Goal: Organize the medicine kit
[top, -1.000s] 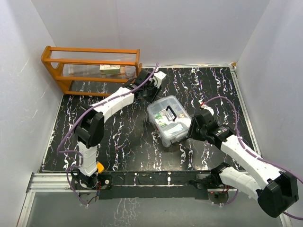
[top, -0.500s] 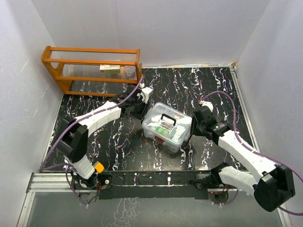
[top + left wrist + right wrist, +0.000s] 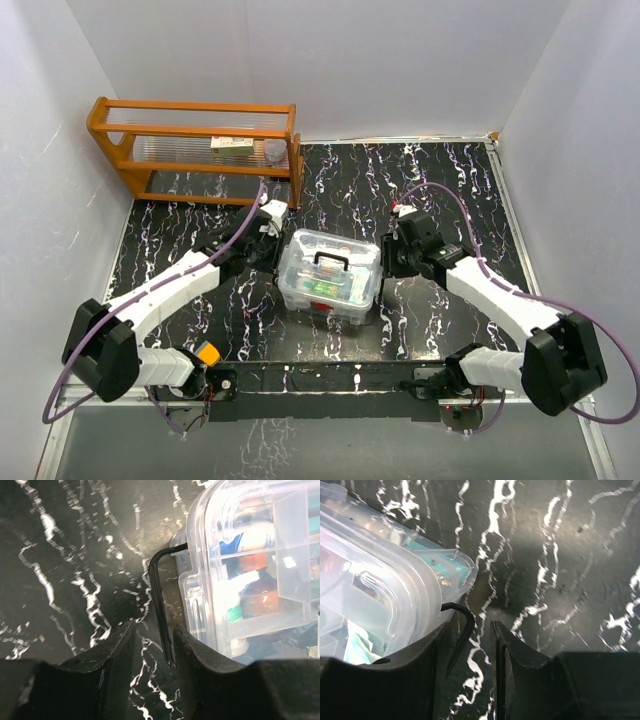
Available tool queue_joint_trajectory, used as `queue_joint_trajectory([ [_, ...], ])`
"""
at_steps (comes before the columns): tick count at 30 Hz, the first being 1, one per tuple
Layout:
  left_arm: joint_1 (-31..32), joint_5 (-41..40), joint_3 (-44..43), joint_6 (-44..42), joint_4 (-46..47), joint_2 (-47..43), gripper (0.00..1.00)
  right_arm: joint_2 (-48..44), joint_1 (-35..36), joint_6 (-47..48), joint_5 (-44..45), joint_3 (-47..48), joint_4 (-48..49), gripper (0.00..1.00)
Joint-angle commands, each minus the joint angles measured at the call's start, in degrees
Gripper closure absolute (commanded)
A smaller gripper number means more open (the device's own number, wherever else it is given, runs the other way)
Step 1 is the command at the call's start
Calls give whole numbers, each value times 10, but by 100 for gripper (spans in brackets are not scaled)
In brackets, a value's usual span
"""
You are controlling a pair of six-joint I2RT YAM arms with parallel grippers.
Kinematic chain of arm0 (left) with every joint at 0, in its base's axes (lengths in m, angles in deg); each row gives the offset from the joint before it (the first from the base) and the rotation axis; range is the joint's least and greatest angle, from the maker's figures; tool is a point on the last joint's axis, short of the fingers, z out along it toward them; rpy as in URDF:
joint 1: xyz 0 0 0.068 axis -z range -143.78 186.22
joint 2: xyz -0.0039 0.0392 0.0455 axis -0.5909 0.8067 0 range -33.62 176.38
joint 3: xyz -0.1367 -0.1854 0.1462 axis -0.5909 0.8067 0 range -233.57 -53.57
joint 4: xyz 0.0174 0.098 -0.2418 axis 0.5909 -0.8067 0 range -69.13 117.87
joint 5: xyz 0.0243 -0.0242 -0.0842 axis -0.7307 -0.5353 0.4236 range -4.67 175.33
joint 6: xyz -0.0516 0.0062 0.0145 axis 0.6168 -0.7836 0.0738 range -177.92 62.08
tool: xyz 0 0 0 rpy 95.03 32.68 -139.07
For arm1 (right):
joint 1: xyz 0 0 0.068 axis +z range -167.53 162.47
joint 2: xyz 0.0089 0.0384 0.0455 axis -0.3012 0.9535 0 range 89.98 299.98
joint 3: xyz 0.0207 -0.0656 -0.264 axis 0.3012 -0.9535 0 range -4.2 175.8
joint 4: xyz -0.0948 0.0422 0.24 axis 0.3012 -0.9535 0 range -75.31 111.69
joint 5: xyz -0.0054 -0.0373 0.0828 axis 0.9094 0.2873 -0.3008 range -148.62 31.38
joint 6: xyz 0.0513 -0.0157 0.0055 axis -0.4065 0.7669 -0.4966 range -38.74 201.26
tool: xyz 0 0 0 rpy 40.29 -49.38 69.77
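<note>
The medicine kit [image 3: 328, 270], a clear box with its lid on and a dark handle [image 3: 331, 262], stands mid-table with packets and bottles inside. My left gripper [image 3: 272, 242] is at its left end and my right gripper [image 3: 392, 256] at its right end. In the left wrist view the kit [image 3: 240, 555] fills the right side, and its black wire clasp [image 3: 159, 605] runs between the partly open fingers of the left gripper [image 3: 153, 627], with a gap beside it. In the right wrist view the right gripper [image 3: 470, 625] likewise straddles a wire clasp [image 3: 466, 622] of the kit [image 3: 380, 580], unclamped.
An orange wooden rack [image 3: 195, 140] stands at the back left with a small box [image 3: 231, 144] and a clear container on its shelf. White walls close in the black marbled table [image 3: 450, 190] on three sides.
The kit has slid left and toward the near edge and turned square to the front. Both grippers travelled with it, staying at its two ends.
</note>
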Motion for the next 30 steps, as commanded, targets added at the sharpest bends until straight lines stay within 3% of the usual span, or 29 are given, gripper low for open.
queue_joint_trajectory([
  [1,26,-33,21,60,42,-57,63,40,14,-37,-147,49,181,63],
  [6,-1,-113,43,102,17,-98,63,58,15,-62,-105,57,185,64],
  [10,-13,-131,18,107,-12,-128,62,20,14,-82,14,57,123,64],
  [14,-13,-96,-42,98,-41,-127,40,-28,9,-108,124,51,33,62],
  [16,-13,-77,-74,89,-58,-113,37,-44,3,-122,148,48,-10,62],
  [18,-13,-66,-98,85,-71,-100,36,-62,2,-130,142,44,-32,61],
  [20,-13,-30,-112,78,-71,-89,33,-84,2,-128,75,39,-24,59],
  [24,-13,61,-105,66,-31,-84,24,-116,2,-123,-78,24,55,42],
  [30,-13,106,-76,60,0,-84,9,-95,2,-163,-143,6,114,38],
])
